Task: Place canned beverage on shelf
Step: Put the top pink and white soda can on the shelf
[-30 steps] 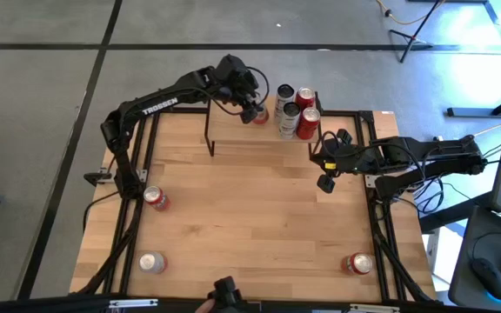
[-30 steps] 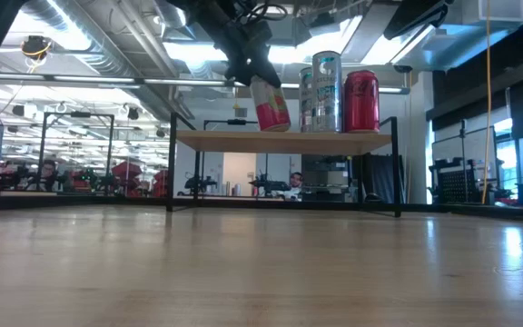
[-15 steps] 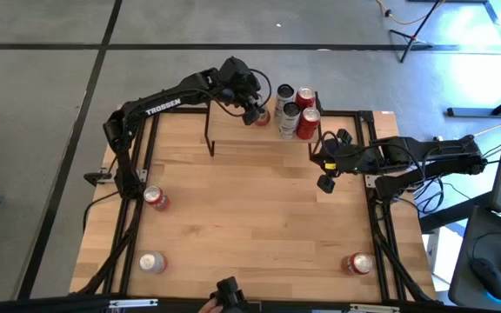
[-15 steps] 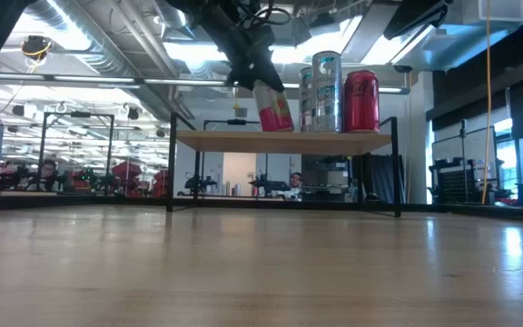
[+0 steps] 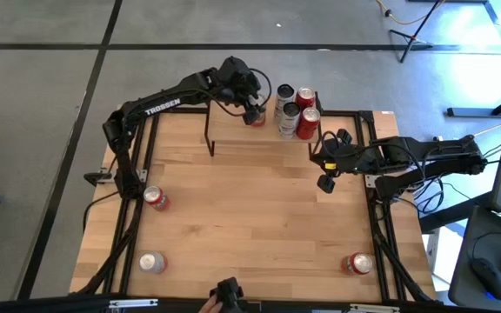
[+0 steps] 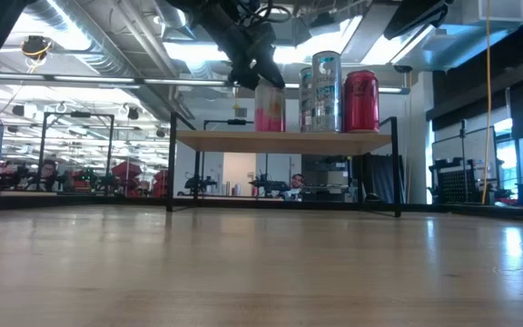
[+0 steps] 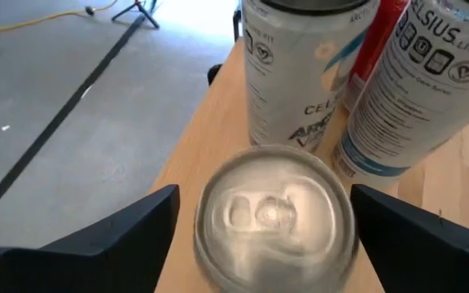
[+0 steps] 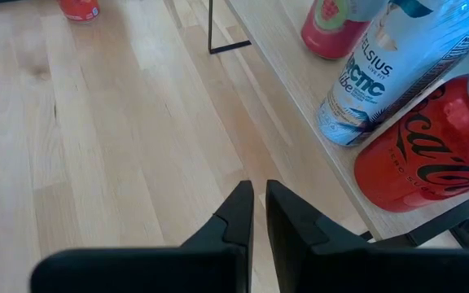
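A pink can (image 6: 269,109) stands upright on its base on the shelf (image 6: 284,141), to the left of the other cans there. My left gripper (image 7: 265,195) is open above it, one finger on each side of the can's silver top (image 7: 275,216), with a gap on the left side only. From above it shows at the shelf's far edge (image 5: 255,113). My right gripper (image 8: 259,191) is shut and hovers over the table near the shelf's right end (image 5: 324,184), with nothing in it.
Two pale Celsius cans (image 5: 287,104) and two red cans (image 5: 308,111) crowd the shelf's right end. Loose cans lie on the table: a red one (image 5: 156,198) and a silver one (image 5: 151,262) at the left, a red one (image 5: 357,263) near right.
The pink can, tilted under my left gripper a second ago, has tipped upright and now stands on the shelf's plank. My left gripper has let go of it while staying in place.
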`<state>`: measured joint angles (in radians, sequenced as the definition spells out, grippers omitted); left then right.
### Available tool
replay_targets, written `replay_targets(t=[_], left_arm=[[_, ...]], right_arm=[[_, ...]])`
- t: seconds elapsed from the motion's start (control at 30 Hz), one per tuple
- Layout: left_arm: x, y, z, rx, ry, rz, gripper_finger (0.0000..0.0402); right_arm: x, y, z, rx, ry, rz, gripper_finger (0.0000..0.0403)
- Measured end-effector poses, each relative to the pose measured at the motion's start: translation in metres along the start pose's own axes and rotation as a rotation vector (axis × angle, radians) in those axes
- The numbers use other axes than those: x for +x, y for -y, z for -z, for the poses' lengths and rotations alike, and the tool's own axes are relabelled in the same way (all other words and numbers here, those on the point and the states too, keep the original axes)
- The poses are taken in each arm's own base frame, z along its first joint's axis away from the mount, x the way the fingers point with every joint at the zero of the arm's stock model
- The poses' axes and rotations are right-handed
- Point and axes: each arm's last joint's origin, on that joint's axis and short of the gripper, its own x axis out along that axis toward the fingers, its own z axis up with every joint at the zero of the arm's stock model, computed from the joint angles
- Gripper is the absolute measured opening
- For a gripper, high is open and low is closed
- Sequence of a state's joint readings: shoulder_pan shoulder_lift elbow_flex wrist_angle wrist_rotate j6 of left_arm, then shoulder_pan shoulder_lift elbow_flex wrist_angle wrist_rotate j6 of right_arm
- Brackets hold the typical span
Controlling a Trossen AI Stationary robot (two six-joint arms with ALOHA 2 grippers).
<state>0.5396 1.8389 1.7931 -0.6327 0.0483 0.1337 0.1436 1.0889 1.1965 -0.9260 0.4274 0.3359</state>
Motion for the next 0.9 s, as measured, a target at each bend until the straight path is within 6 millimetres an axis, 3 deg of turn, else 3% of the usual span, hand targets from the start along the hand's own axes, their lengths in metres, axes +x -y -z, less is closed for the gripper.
replay_targets(t=[0.33,0.6,0.77,0.9], left_arm=[[-0.003,0.009,-0.003,0.014,0.009,0.009,0.0353],[-0.05,0.009,-0.034,0.0,0.024,0.004,0.0353],[-0.065,0.002,-0.016,-0.006,-0.198,-0.036,0.0353],[-0.047,-0.004,0.012,-0.026,-0.362,-0.063,0.0353]], right_arm=[[0.0,0.0,0.0,-0.001,0.0,0.0,0.0028],[0.0,0.0,0.0,-0.001,0.002,0.007,0.0028],[0.0,0.0,0.0,0.004,0.002,0.006,0.0028],[0.0,0.0,0.0,0.005,0.002,0.007,0.0028]])
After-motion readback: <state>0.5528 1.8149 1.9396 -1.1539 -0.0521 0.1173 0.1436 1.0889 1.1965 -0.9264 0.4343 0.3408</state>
